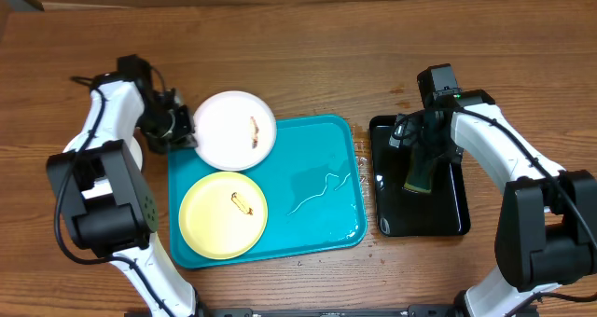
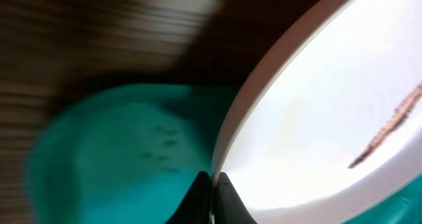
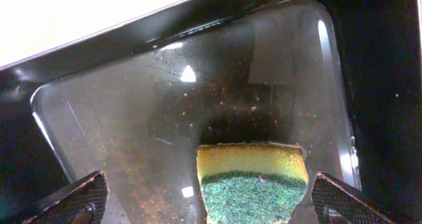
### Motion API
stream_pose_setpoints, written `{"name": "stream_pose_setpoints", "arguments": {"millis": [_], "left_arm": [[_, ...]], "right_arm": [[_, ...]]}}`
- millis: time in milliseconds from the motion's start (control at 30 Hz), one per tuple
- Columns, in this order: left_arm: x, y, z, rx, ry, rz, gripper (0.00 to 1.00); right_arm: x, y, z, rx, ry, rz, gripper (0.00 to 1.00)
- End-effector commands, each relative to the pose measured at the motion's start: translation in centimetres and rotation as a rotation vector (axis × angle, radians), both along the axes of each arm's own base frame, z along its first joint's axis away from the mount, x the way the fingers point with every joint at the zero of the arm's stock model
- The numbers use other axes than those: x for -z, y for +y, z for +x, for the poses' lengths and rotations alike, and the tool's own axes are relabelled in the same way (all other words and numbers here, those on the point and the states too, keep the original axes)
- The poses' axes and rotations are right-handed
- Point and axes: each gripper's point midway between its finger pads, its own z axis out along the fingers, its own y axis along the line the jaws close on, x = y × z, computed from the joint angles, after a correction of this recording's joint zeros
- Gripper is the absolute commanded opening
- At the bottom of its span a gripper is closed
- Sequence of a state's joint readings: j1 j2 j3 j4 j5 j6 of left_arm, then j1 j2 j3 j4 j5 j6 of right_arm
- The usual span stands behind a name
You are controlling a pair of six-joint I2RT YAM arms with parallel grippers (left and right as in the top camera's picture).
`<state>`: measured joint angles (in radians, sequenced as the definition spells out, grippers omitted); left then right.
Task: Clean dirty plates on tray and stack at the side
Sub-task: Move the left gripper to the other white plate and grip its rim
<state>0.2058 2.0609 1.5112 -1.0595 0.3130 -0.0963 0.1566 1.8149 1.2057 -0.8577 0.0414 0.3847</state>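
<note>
A white plate [image 1: 233, 126] with a brown smear lies over the far left corner of the turquoise tray [image 1: 317, 196]. My left gripper [image 1: 191, 135] is at its left edge. In the left wrist view the left gripper [image 2: 212, 178] is shut on the rim of this white plate [image 2: 316, 105], with the tray [image 2: 119, 151] below. A pale yellow-green plate [image 1: 222, 214] with a small brown smear lies flat in the tray's near left part. My right gripper [image 3: 210, 181] hangs open over a yellow-and-green sponge [image 3: 254, 184], its fingers wide on either side and not touching it.
The sponge [image 1: 420, 172] rests on a glossy black tray [image 1: 448, 214] right of the turquoise one. This black tray [image 3: 132, 118] is wet and speckled with crumbs. A thin streak of water lies on the turquoise tray's right half. Wooden table surrounds both trays.
</note>
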Motion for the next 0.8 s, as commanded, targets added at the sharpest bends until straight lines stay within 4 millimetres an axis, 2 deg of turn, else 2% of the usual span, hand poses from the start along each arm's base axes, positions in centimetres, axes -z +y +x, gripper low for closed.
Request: {"name": "stream_pose_setpoints", "arguments": {"millis": [0, 167, 300, 367, 533, 767], "left_arm": [[-2.5, -5.3, 0.2, 0.090, -0.056, -0.157, 0.04], [-3.2, -10.3, -1.0, 0.181, -0.020, -0.239, 0.04], [-3.0, -13.7, -2.1, 0.206, 0.034, -0.223, 0.04], [-2.8, -14.7, -2.5, 0.193, 0.061, -0.197, 0.04], [-1.9, -15.5, -3.3, 0.195, 0.093, -0.069, 0.04], [-1.9, -16.7, -4.9, 0.202, 0.149, -0.040, 0.07]], "right_arm": [[-0.8, -0.2, 0.2, 0.004, -0.026, -0.006, 1.00], [-0.8, -0.2, 0.2, 0.004, -0.026, -0.006, 1.00], [-0.8, -0.2, 0.2, 0.004, -0.026, -0.006, 1.00], [-0.8, -0.2, 0.2, 0.004, -0.026, -0.006, 1.00], [-0.8, -0.2, 0.2, 0.004, -0.026, -0.006, 1.00], [-0.8, -0.2, 0.2, 0.004, -0.026, -0.006, 1.00]]}}
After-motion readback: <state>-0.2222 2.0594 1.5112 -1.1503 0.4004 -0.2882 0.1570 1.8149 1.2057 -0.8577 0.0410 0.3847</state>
